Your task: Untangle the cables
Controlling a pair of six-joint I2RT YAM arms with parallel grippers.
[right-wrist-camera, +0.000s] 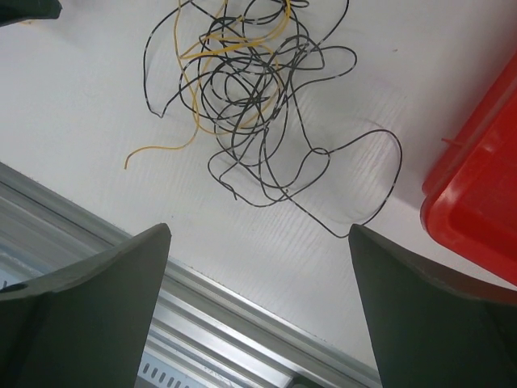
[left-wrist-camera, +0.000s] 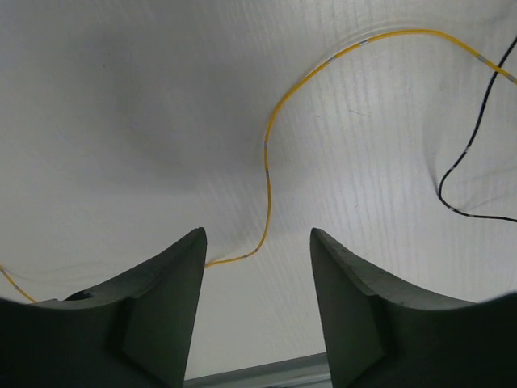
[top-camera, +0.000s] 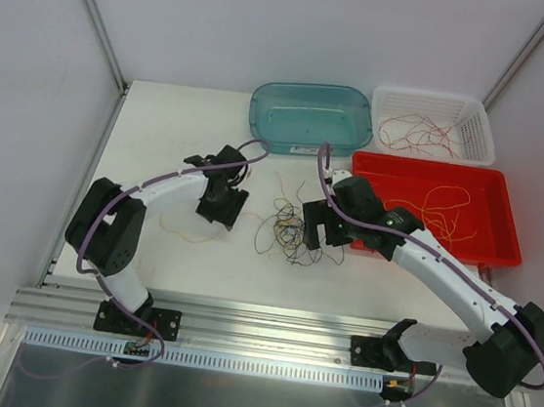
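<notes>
A tangle of thin black and yellow cables (top-camera: pixel 289 230) lies mid-table between my two grippers. My left gripper (top-camera: pixel 220 207) hovers to its left and is open. In the left wrist view its fingers (left-wrist-camera: pixel 258 234) stand apart with a yellow cable between their tips. This single yellow cable (left-wrist-camera: pixel 267 162) curls ahead of them and slips behind the left fingertip, and a black cable (left-wrist-camera: pixel 468 153) lies off to the right. My right gripper (top-camera: pixel 314 228) sits at the tangle's right edge, open wide (right-wrist-camera: pixel 259 230). The knot (right-wrist-camera: pixel 250 89) lies ahead of it, and one black loop reaches its right fingertip (right-wrist-camera: pixel 380 275).
A red tray (top-camera: pixel 502 257) with yellow cables stands on the right, close to the right gripper, and shows in the right wrist view too (right-wrist-camera: pixel 485 186). A white basket (top-camera: pixel 486 139) holds red cables at the back right. A teal tub (top-camera: pixel 262 114) stands at the back centre.
</notes>
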